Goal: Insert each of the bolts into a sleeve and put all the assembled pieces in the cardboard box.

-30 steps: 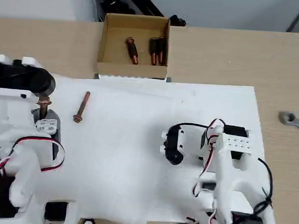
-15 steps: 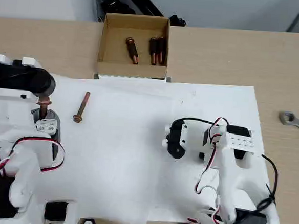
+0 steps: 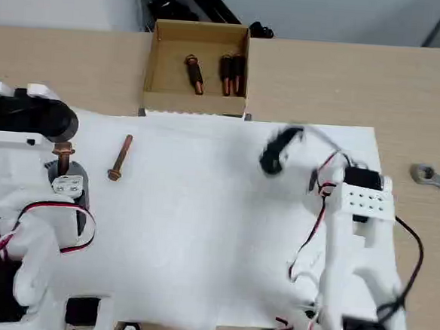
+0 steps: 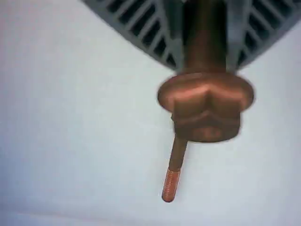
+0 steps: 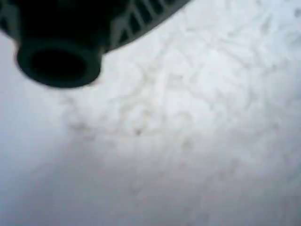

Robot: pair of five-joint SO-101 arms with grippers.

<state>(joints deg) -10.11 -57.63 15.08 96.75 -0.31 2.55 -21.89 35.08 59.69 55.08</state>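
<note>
My left gripper (image 3: 62, 171) stands at the left edge of the white foam sheet (image 3: 200, 231), shut on a copper bolt (image 3: 62, 152) whose flanged head (image 4: 205, 106) points up out of the jaws. A second bolt (image 3: 120, 156) lies loose on the sheet just right of it; its threaded end (image 4: 171, 182) shows past the held head. My right gripper (image 3: 278, 150) hovers over the sheet's far right part, shut on a black sleeve (image 5: 59, 63) with its open end showing. The cardboard box (image 3: 158, 62) at the far edge holds several assembled pieces (image 3: 228, 73).
A metal tool (image 3: 434, 178) lies on the bare wooden table at the far right. Black gear (image 3: 179, 0) sits behind the box. The sheet's middle, between the two arms, offers free room.
My right arm has swung away from the sheet's front toward the box side, carrying the black sleeve. The left arm and both bolts have stayed put.
</note>
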